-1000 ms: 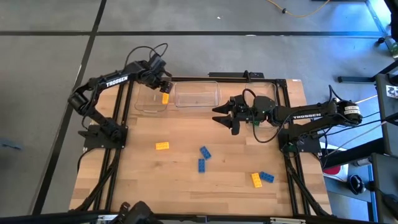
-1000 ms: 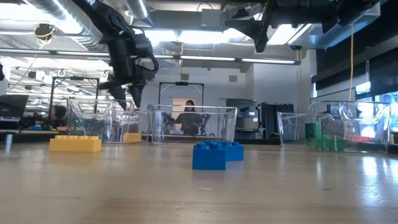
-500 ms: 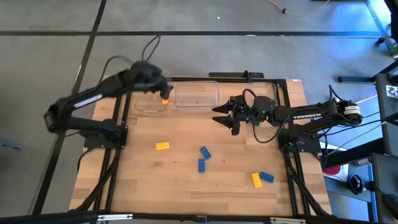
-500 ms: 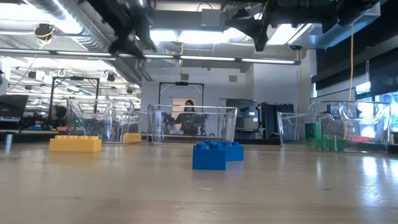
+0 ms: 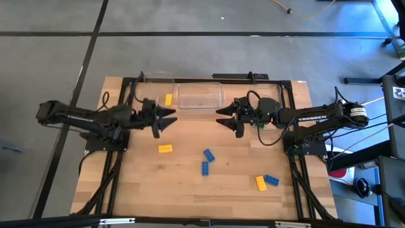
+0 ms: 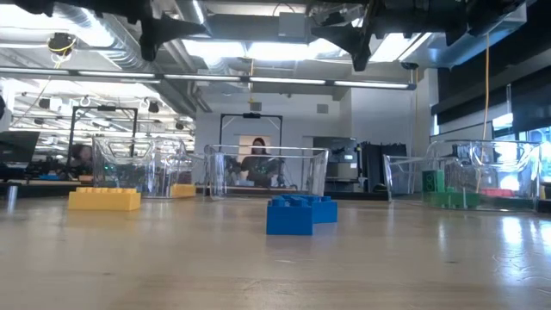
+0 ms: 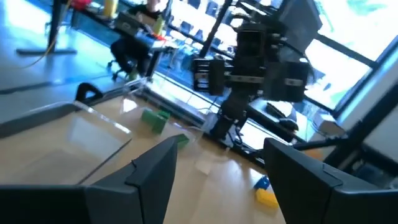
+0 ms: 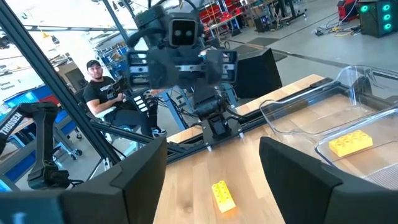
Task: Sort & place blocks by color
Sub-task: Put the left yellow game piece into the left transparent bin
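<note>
the left gripper (image 5: 169, 120) hangs over the table with its jaws apart and nothing between them, pointing toward the right gripper (image 5: 223, 118), which faces it, likewise spread and empty. just below and somewhat forward of the left fingertips lies a yellow brick (image 5: 165, 149); it looks like the next pick. to do it well, i judge the left arm should drop straight down with the jaws across the brick's short sides, so the studs stay clear, and close only once low enough to catch the body.

one yellow brick (image 5: 168, 99) already sits in the clear bin (image 5: 147, 107) just beyond the left gripper. the middle clear bin (image 5: 200, 96) stands between the two grippers, farther back. two blue bricks (image 5: 206, 161) lie close together, forward of the gap between the grippers; a yellow and blue pair (image 5: 266, 182) rests well forward of the right gripper. green pieces (image 7: 154, 119) show near the right arm. nothing crowds the loose yellow brick. a person (image 6: 257, 164) sits beyond the table.
</note>
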`<state>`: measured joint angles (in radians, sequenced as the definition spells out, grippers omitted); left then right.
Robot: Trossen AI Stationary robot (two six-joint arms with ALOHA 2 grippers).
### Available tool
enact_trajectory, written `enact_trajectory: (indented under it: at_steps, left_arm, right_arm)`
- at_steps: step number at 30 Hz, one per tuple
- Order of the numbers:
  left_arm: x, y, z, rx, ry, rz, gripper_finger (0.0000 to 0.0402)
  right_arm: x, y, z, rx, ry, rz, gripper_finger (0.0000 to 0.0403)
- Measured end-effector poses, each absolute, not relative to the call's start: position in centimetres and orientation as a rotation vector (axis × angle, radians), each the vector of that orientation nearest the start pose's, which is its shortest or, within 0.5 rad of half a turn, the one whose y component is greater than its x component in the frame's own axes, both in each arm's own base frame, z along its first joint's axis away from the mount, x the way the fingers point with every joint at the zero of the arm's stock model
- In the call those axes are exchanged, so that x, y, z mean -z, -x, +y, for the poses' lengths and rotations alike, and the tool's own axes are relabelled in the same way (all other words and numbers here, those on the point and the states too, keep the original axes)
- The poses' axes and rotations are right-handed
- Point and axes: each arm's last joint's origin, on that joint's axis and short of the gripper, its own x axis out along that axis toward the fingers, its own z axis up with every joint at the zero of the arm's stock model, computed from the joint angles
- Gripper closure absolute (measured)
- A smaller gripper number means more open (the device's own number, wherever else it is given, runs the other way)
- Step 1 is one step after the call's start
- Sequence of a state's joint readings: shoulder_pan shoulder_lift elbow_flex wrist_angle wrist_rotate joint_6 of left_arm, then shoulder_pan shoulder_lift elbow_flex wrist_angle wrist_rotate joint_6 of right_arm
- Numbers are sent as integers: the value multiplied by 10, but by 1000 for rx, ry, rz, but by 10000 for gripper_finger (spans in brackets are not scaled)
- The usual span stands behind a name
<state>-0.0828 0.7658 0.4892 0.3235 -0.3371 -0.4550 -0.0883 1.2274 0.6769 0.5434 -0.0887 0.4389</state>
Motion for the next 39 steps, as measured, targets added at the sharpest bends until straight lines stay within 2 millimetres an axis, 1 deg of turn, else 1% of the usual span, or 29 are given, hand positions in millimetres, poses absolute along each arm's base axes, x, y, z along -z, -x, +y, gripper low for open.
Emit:
enact_trajectory:
  at_steps: [6,9,15,17,19,23,26,27,32,35,39]
  left_arm:
    - [-271,-188,-17,-218,363,-14,171]
    - [-267,-189,-19,-213,343,26,171]
    - [-265,-188,-22,-211,344,58,171]
    - [-265,-189,-25,-208,355,153,171]
    - [-265,-193,-31,-210,334,303,171]
    - [-261,-200,-46,-216,216,623,171]
    - [-242,-205,-56,-228,129,840,171]
    - [-236,-207,-58,-235,120,884,171]
    - [-201,-214,-65,-235,157,1072,164]
    - [-187,-219,-67,-224,157,1146,153]
    - [-177,-223,-66,-221,98,1189,140]
  right_arm:
    - [-274,-267,-21,1,-441,7,144]
    - [-275,-267,-21,-1,-444,2,144]
    - [-276,-267,-21,-4,-466,-7,144]
    - [-276,-267,-21,-3,-466,-7,144]
    - [-276,-267,-21,-4,-466,-7,144]
    - [-276,-267,-21,-3,-466,-7,144]
    - [-276,-267,-21,-3,-465,-7,144]
    - [-276,-267,-21,-3,-465,-6,144]
    - [-276,-267,-21,-3,-464,-5,144]
    - [-276,-267,-21,-3,-459,-5,144]
    - [-276,-267,-21,-2,-459,-5,144]
